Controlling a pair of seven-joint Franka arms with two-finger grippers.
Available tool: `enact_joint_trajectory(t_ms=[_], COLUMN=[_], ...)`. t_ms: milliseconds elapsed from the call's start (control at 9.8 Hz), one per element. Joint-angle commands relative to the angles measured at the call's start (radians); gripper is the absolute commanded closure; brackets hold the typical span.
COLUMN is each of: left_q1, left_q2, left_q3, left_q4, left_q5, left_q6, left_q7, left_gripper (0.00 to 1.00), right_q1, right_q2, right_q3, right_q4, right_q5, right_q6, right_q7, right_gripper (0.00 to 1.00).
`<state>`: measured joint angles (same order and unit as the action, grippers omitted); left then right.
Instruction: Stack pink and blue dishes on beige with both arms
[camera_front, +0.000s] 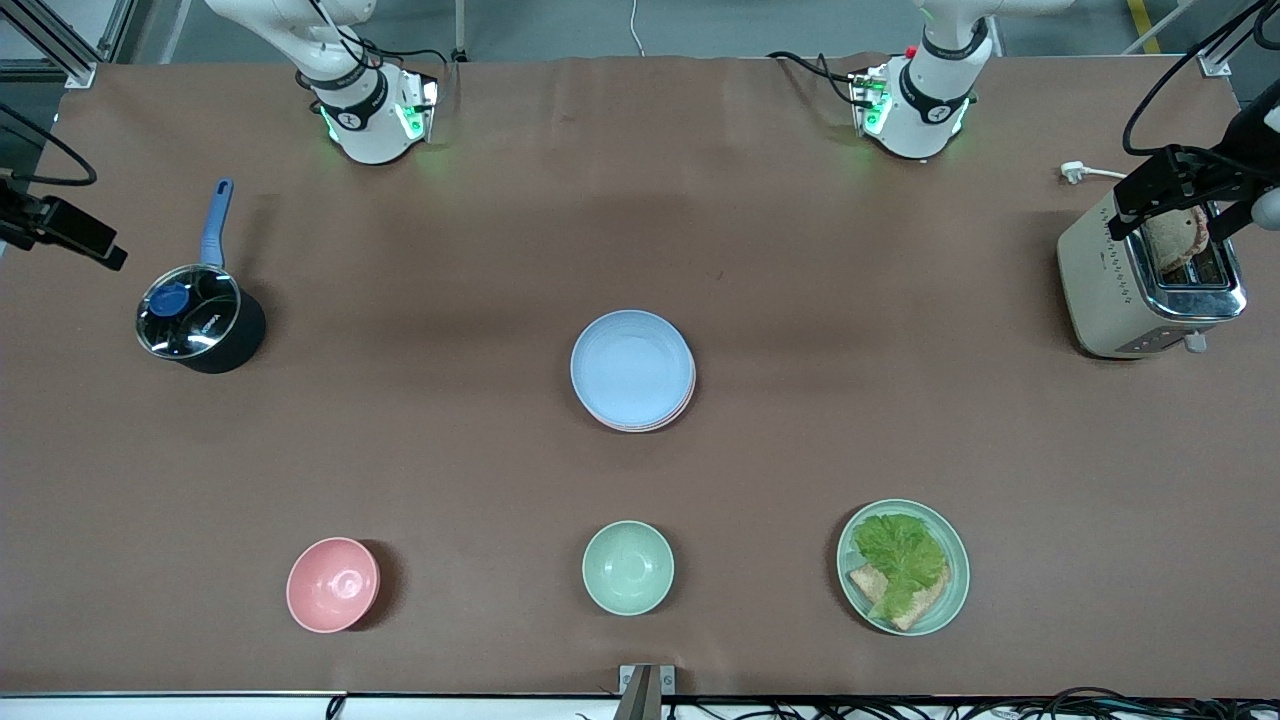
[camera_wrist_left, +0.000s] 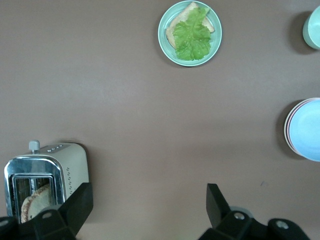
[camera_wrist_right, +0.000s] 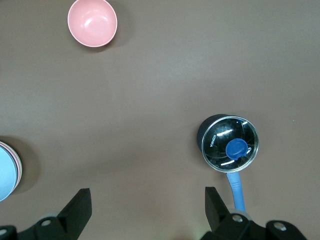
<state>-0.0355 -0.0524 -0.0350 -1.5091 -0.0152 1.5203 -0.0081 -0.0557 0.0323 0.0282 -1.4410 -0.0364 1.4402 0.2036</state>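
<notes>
Both glossy white arms wait drawn back toward their own ends of the brown table, hands up in the air.

The left gripper hangs over the left arm's end of the table, its two black fingers spread wide apart with nothing between them. Just under one finger stands the cream and chrome toaster with a slice of toast in its slot. Well out from the open jaws lies the mint-green plate with lettuce and bread, and off to one side of them sits the stack of plates.

The right gripper hangs over the right arm's end of the table, its jaws likewise wide apart and holding nothing. Close by one finger sits the black saucepan with a glass lid and blue handle. The small deep pink bowl lies well out from the jaws.

The stack rests in the middle of the table, well apart from both grippers. The pale blue shallow plate lies on top, and the pale pink plate shows only as a thin rim beneath it. A lowest plate I cannot make out. The small mint-green bowl stands nearer the front camera than the stack, between the pink bowl and the lettuce plate.
</notes>
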Motion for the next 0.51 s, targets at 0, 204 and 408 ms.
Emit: enact_joint_trajectory(t_ms=[0,204,408], left_q1=[0.003,0.002,0.003], left_q2=[0.006,0.006,0.006], left_q3=[-0.005,-0.003,-0.003], left_q4=[-0.014,-0.014,-0.014], left_q5=[0.015,0.017,0.015], left_q6=[-0.022,-0.022,-0.022], left_q7=[0.030,0.022,0.019], left_gripper=[0.00,0.00,0.00], right_q1=[-0.007,-0.015,-0.022], right_q2=[-0.005,-0.005,-0.006], right_q3=[-0.007,-0.013,-0.016], right_q4=[-0.007,-0.007,-0.006], right_q5=[0.041,0.049,0.046], right_q6=[0.017,0.006,0.006], right_q7=[-0.013,-0.140,-0.181], right_gripper=[0.00,0.00,0.00])
